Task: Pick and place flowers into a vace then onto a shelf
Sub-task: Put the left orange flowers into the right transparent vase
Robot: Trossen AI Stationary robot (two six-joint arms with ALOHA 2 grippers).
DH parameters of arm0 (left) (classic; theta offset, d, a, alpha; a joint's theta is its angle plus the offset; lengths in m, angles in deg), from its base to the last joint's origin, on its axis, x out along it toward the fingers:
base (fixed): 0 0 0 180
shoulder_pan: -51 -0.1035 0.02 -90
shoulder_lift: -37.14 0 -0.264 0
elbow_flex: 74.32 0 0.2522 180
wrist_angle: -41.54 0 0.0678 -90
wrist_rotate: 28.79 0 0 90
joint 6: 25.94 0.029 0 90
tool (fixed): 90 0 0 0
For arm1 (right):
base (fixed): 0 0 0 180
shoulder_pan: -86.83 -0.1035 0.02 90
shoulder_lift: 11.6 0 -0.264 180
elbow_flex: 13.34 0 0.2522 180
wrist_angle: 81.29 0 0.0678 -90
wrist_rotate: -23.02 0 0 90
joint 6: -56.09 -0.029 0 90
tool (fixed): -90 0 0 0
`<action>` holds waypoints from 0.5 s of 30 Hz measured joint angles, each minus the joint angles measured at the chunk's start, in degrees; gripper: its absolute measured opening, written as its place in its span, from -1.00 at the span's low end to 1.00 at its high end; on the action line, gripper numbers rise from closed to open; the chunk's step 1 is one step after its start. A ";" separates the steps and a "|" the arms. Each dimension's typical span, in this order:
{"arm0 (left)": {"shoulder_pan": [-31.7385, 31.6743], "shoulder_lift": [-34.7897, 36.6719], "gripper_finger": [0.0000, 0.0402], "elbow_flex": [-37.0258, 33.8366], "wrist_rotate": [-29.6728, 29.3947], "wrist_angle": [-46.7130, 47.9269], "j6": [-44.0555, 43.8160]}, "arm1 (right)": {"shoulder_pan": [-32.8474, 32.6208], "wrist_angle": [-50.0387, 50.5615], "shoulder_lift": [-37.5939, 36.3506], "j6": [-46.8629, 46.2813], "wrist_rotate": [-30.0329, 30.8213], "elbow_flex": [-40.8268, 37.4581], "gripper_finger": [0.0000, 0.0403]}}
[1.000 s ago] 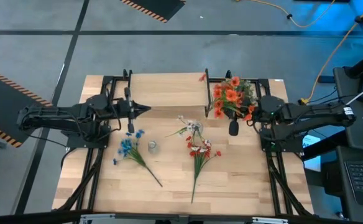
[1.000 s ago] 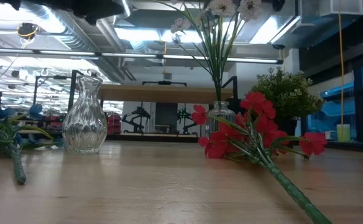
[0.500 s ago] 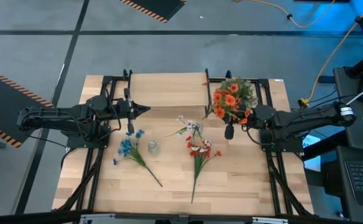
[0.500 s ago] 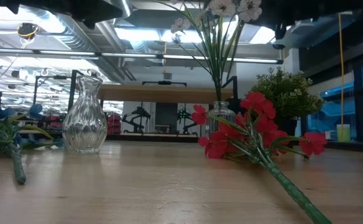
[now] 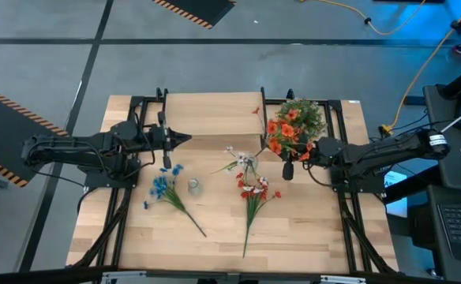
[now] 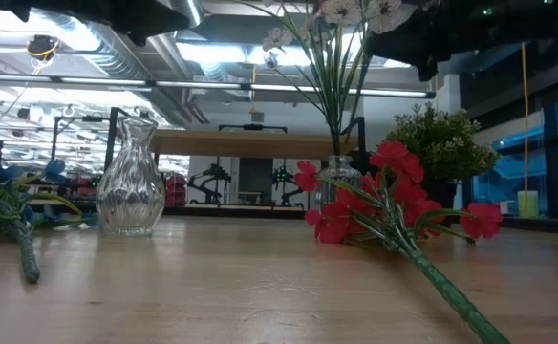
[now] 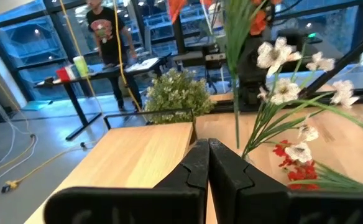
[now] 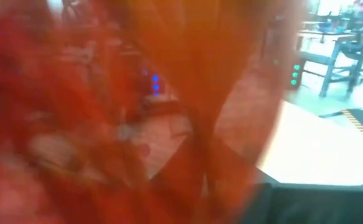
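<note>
High view: right jaws clamped on orange-red sprig (image 5: 284, 131) above table (image 5: 215, 229); left jaws closed, empty.

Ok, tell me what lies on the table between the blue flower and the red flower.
In the high view, a small clear glass vase stands between the blue flower and the red flower; the low view shows it upright and empty.

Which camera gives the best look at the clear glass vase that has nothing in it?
The low view: the empty vase stands upright in full side profile. The high view shows only a small glassy spot from above. Neither wrist view shows it.
</note>
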 joint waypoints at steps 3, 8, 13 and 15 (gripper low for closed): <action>0.00 -0.44 -0.99 0.00 -1.26 -0.07 -0.04 | -0.02 -1.69 2.04 0.42 -0.12 0.01 -0.97; 0.02 -1.15 -0.99 0.00 -1.65 0.07 -0.03 | 0.00 -1.70 3.95 -0.21 -0.07 0.01 -0.97; 0.00 -1.15 -0.99 0.00 -1.65 0.06 -0.02 | 0.00 -1.99 4.78 -0.36 0.03 0.01 -0.97; 0.00 -1.15 -0.99 0.00 -1.65 0.06 -0.02 | 0.00 -1.81 5.24 -0.89 0.06 0.01 -0.97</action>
